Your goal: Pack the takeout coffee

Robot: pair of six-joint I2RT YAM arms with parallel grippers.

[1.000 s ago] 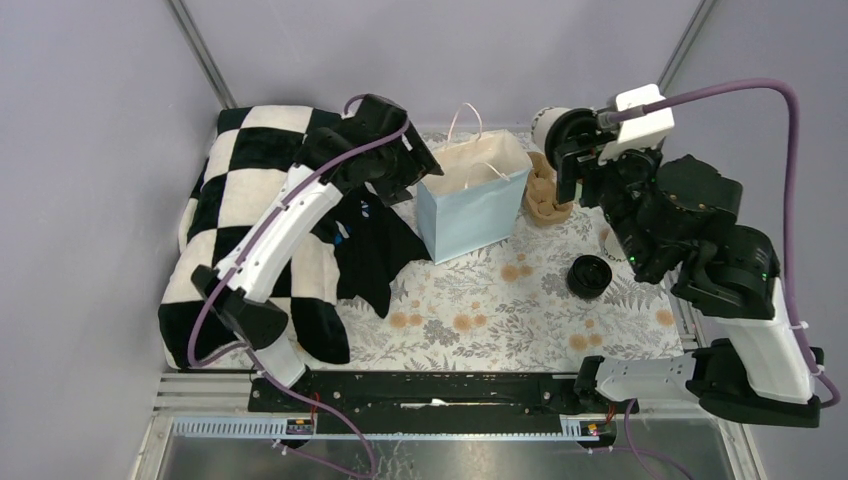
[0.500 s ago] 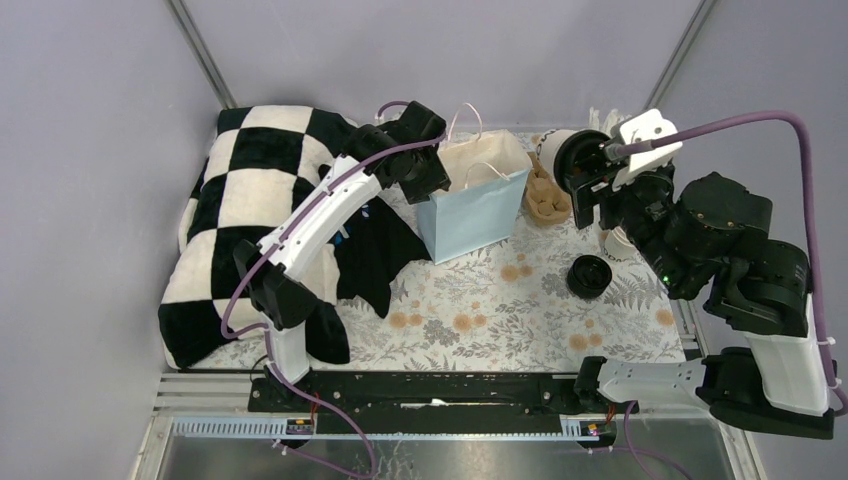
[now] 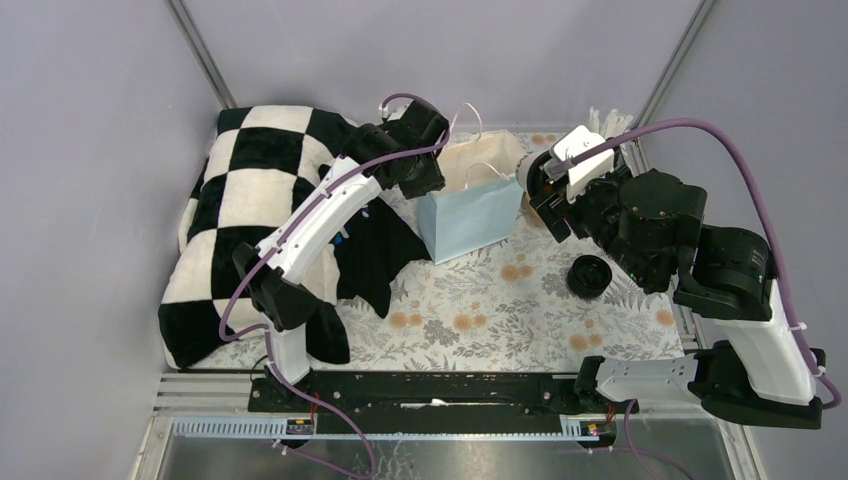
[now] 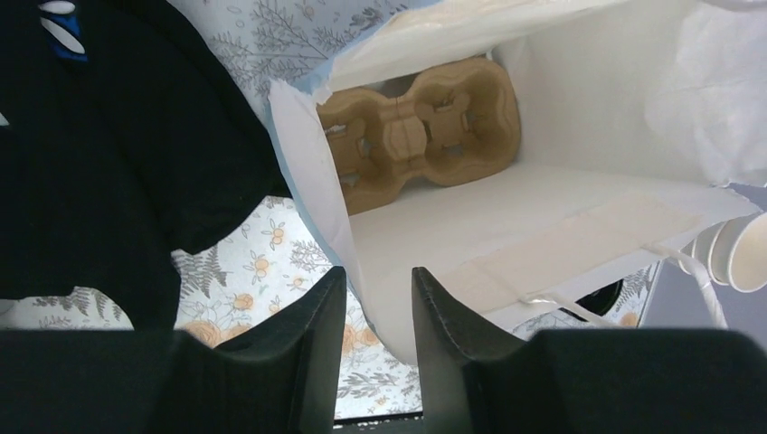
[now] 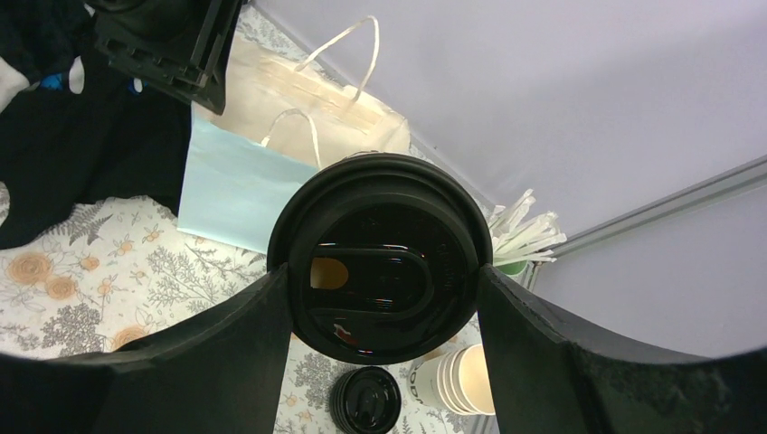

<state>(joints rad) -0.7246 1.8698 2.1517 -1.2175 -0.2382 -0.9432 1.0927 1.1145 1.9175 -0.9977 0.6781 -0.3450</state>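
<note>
The takeout coffee (image 5: 380,217), a white cup with a black lid, is held between my right gripper's (image 5: 382,280) fingers. In the top view the coffee (image 3: 527,172) hangs in the air just right of the light blue paper bag (image 3: 475,205), near its rim. My left gripper (image 3: 425,178) is at the bag's left rim. In the left wrist view its fingers (image 4: 312,344) stand a little apart astride the bag's wall (image 4: 380,235), with a gap showing beside it. A brown cardboard cup carrier (image 4: 416,136) lies in the bag's bottom.
A stack of black lids (image 3: 590,275) and a stack of lidless cream cups (image 5: 457,380) sit under the right arm. Straws (image 5: 525,231) stand at the back right. A chequered pillow (image 3: 250,190) and black cloth (image 3: 375,250) fill the left side.
My right gripper has carried the coffee left and lower, close to the bag's right end. My left gripper moved down to the bag's left rim and has held there.
</note>
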